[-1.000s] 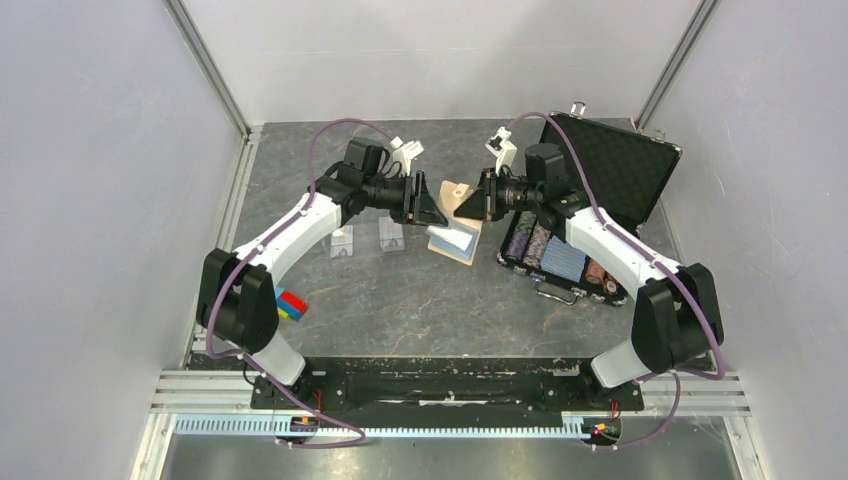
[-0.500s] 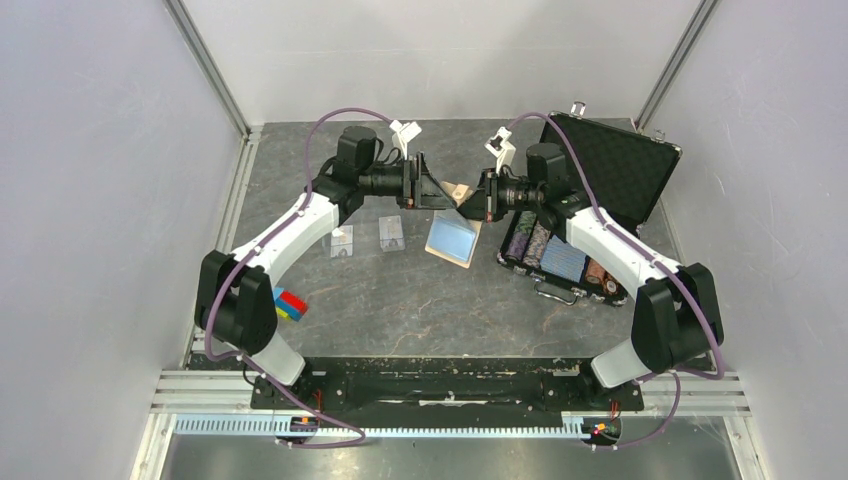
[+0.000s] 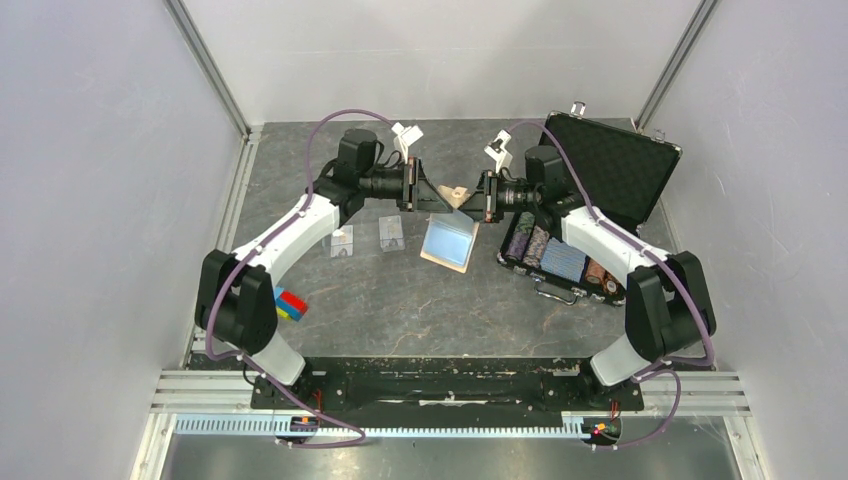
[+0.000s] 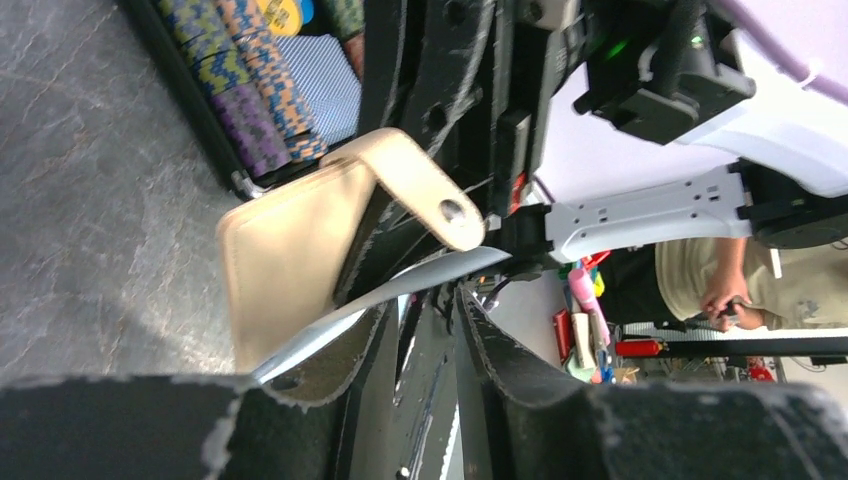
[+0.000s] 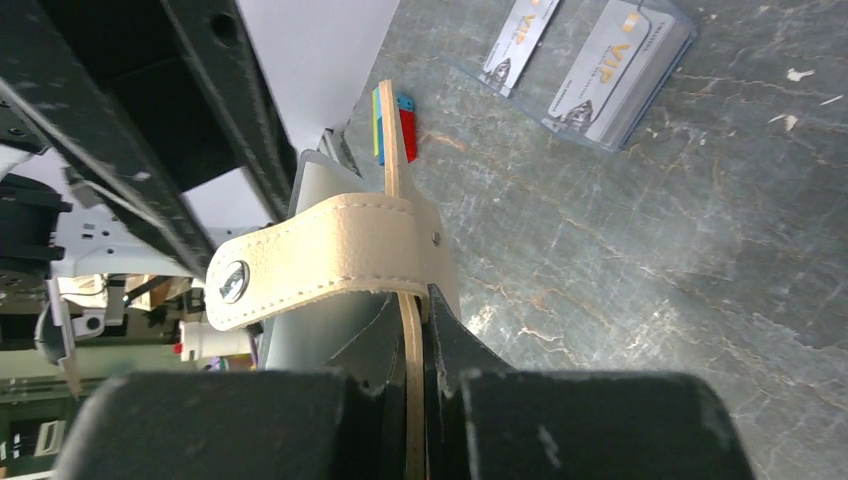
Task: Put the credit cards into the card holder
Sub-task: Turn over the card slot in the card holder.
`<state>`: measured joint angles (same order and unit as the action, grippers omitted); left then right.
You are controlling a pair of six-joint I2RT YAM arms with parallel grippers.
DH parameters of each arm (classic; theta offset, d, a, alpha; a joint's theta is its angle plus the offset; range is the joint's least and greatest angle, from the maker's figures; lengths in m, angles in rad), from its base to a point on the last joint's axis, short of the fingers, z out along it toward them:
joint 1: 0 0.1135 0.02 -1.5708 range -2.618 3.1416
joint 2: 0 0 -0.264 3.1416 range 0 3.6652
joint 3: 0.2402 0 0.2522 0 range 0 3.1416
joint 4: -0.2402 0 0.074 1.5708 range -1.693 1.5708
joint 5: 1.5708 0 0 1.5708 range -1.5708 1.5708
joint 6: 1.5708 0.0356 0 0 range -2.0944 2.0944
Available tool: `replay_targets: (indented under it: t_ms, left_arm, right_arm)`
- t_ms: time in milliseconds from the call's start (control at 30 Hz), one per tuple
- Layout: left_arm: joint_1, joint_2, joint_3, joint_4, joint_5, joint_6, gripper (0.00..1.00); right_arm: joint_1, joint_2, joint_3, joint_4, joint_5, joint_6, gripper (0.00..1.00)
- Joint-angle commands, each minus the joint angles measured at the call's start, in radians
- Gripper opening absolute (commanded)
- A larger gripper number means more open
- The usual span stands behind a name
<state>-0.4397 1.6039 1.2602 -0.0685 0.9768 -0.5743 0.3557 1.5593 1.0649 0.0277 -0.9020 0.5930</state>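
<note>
Tan wallet (image 3: 447, 241) open, blue pockets showing, raised tilted by its top edge, snap tab up; two pale glossy cards (image 3: 341, 241), (image 3: 391, 232) flat side by side to its left.

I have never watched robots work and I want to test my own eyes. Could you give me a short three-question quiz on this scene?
1. True or false: the cards are already inside the wallet.
2. What does the right end effector clamp? A. the wallet B. a card C. nothing
3. How many cards lie on the table?
Key: 1 false; 2 A; 3 two.
</note>
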Motion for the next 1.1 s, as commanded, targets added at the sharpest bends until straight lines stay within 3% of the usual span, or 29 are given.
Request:
replay_targets:
  t_ms: [0,367,567,667,767,900,1067]
  left_arm:
    - [-0.001,0.009,0.059,-0.166,-0.063,0.194,0.36]
    - [-0.019,0.031,0.131,-0.372,-0.291,0.385,0.46]
    - [-0.021,0.065,0.156,-0.434,-0.342,0.422,0.64]
    - [-0.019,0.077,0.156,-0.45,-0.36,0.425,0.68]
    - [-0.015,0.082,0.145,-0.437,-0.323,0.421,0.71]
    - [0.002,0.092,0.115,-0.343,-0.132,0.358,0.71]
    - [0.013,0.092,0.041,-0.137,0.031,0.212,0.56]
  right_arm:
    - [-0.005,0.004,-0.015,0.098,-0.068,0.099,0.0]
    - [-0.004,0.015,-0.072,0.287,-0.12,0.257,0.0]
    - [-0.004,0.028,-0.073,0.297,-0.131,0.257,0.0]
    - [-0.004,0.037,-0.07,0.3,-0.135,0.256,0.0]
    - [-0.004,0.043,-0.071,0.31,-0.14,0.258,0.0]
    - [-0.004,0.054,-0.075,0.33,-0.153,0.26,0.0]
    - [-0.006,0.07,-0.081,0.362,-0.158,0.263,0.0]
